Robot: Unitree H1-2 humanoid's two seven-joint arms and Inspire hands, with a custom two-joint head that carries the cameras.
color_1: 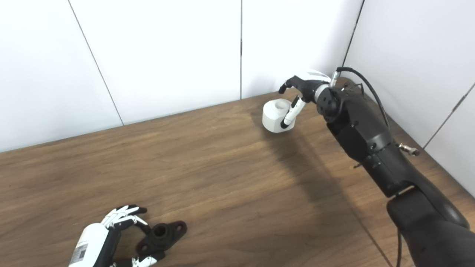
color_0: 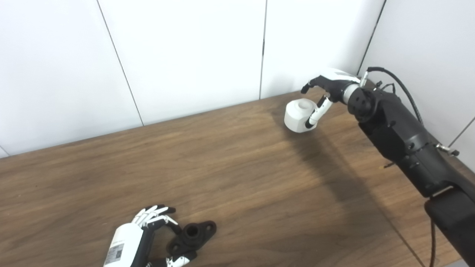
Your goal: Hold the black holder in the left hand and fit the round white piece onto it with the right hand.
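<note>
The black holder point(color_0: 193, 234) lies flat on the wooden table point(color_0: 230, 178) near the front left edge; it also shows in the right eye view point(color_1: 161, 233). My left hand point(color_0: 148, 233) is open around its left side, fingers behind it and thumb in front, not closed on it. The round white piece point(color_0: 298, 115) stands at the far right of the table near the wall. My right hand point(color_0: 326, 91) is open just above and to the right of it, thumb reaching down its near side, fingers spread over it. I cannot tell if the thumb touches it.
White wall panels point(color_0: 185, 55) close off the table's back edge, and a side wall point(color_0: 426, 48) stands at the right behind my right arm point(color_0: 400, 137). The table's front edge runs along the picture's bottom right.
</note>
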